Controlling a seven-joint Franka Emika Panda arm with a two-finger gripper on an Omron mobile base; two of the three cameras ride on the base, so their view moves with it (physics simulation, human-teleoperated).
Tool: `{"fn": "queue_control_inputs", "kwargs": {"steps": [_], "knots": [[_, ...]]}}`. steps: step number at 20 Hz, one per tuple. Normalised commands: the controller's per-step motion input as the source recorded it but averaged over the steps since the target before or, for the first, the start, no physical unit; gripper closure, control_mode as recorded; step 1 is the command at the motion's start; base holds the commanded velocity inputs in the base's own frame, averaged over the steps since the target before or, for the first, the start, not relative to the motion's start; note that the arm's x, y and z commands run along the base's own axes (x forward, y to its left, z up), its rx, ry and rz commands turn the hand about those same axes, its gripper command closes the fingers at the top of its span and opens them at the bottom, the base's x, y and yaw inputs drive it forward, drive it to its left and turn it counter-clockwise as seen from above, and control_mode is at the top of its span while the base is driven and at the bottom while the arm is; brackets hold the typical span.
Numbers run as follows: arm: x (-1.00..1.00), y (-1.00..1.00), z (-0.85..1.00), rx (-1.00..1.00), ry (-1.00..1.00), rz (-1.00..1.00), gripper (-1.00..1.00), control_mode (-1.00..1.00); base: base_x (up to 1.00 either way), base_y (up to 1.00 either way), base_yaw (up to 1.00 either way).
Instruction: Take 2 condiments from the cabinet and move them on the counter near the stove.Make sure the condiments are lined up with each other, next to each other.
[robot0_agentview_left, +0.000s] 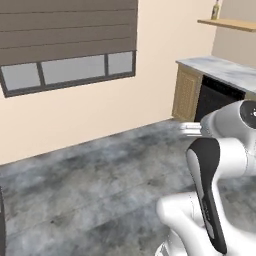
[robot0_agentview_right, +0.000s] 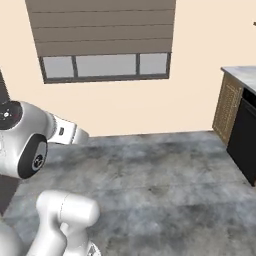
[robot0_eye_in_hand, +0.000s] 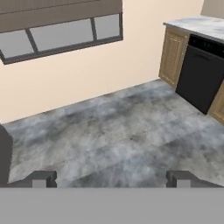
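Grey mottled stone floor (robot0_eye_in_hand: 113, 131) spreads beneath the gripper (robot0_eye_in_hand: 113, 178), whose two dark fingertips (robot0_eye_in_hand: 41, 178) stand far apart at the bottom of the hand view, wide open with nothing between them.

In the left base view a flat light-brown wooden shelf board (robot0_agentview_left: 229, 23) hangs high on the wall at the upper right, and one small olive-green bottle (robot0_agentview_left: 216, 10) stands upright on it near its left end. Whether a second bottle stands beside it cannot be told, since the shelf runs out of the picture.

Below the shelf, a white marble counter (robot0_agentview_left: 220, 69) with grey veins runs along the right wall. Its far end sits over a light-wood panelled cabinet door (robot0_agentview_left: 186, 93), and just beside that door, under the counter's front edge, is a black appliance front (robot0_agentview_left: 216, 99). The hand view shows the same door (robot0_eye_in_hand: 173, 55) and the black front (robot0_eye_in_hand: 202, 75) at its upper right, well apart from the gripper.

On the cream wall (robot0_agentview_right: 125, 110) facing the robot is a dark-framed window (robot0_agentview_right: 105, 65) with a brown slatted blind (robot0_agentview_right: 100, 27) lowered over its upper part. The white arm (robot0_agentview_left: 220, 165) rises at the lower right of the left base view.
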Motion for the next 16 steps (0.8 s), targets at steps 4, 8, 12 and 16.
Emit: {"fn": "queue_control_inputs", "kwargs": {"steps": [4,8,12,16], "knots": [[0.00,0.00,0.00,0.00,0.00,0.00,-1.00,1.00,0.38,-0.37,-0.20],[0.00,0.00,0.00,0.00,0.00,0.00,-1.00,1.00,0.74,-0.26,-0.18],[0.00,0.00,0.00,0.00,0.00,0.00,-1.00,1.00,1.00,-0.19,-0.13],[0.00,0.00,0.00,0.00,0.00,0.00,-1.00,1.00,1.00,-0.29,-0.11]]}}
